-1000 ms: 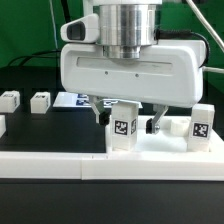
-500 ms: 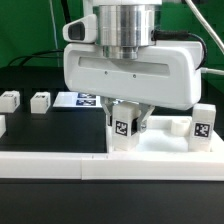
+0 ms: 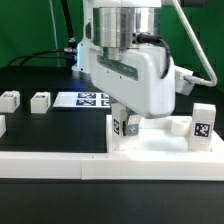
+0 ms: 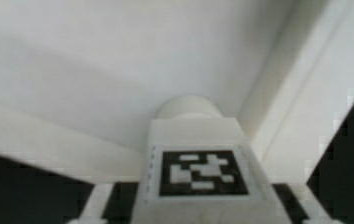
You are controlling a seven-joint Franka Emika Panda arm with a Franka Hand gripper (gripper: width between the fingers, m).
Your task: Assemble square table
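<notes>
The square table slab point(image 3: 160, 148) lies on the black table, white with a raised rim. A stubby white tagged leg point(image 3: 120, 130) stands upright in its near corner on the exterior view's left. My gripper point(image 3: 125, 127) is shut on this leg from above, its body turned at an angle. A second leg point(image 3: 201, 125) stands on the slab at the exterior view's right. In the wrist view the held leg point(image 4: 195, 165) fills the middle between my gripper's point(image 4: 195, 210) jaws, over the slab's white surface point(image 4: 85, 70).
Two loose legs point(image 3: 8, 100) point(image 3: 40, 101) lie on the black table at the exterior view's left. The marker board point(image 3: 82, 99) lies to the right of them. A long low white barrier wall point(image 3: 50, 166) runs along the front.
The fingers closed on the near leg, then the gripper body turned about its upright axis with the leg in its grip. The other legs have not moved.
</notes>
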